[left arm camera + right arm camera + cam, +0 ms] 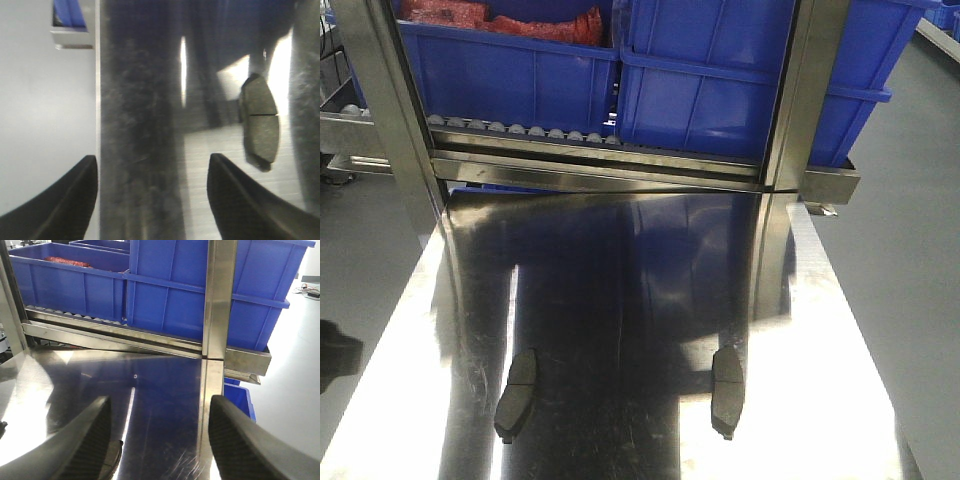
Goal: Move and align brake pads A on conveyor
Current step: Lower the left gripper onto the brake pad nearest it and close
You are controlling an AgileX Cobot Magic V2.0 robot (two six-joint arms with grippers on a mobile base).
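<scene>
Steel table (840, 330) is occupied by a pad (517, 393) lower left and second pad (728, 390) lower right, seemingly spaced for the left gripper (152, 157) and right gripper (161, 400), both held open.

A shiny steel surface (620, 300) fills the lower and middle frame of the front view, mirroring dark shapes and streaks of light. Along the top stand two blue plastic bins: the left bin (510, 85) holds red material (500, 18), and the right bin (720, 90) touches it side by side. Both rest on a row of small rollers (520, 130) above a steel rail (600, 170). A steel post (805, 90) rises at upper right, another post (380, 90) at upper left. Grey floor (910, 250) shows at right.
</scene>
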